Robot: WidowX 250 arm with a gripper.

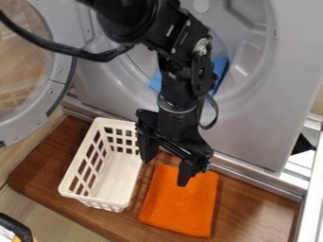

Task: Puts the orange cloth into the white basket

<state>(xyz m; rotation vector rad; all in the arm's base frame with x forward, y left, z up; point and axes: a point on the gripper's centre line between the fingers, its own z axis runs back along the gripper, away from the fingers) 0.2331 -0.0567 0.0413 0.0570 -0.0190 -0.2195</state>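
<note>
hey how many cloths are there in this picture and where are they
2: an orange cloth lying flat on the brown wooden surface beside the white plastic basket, and a blue cloth in the grey machine's opening, partly behind the black robot arm, which may hide more.

The cloth (180,203) looked matt and rough, the basket (116,177) smooth plastic, the desk (249,203) glossy wood, the machine front (252,137) smooth, satiny.

On the board (252,205), the basket (95,201) stands left, the cloth (183,203) lies flat just to its right. Behind them rises the washing machine (246,142), its door (60,71) open at far left, a second cloth (219,66) in its opening
</note>
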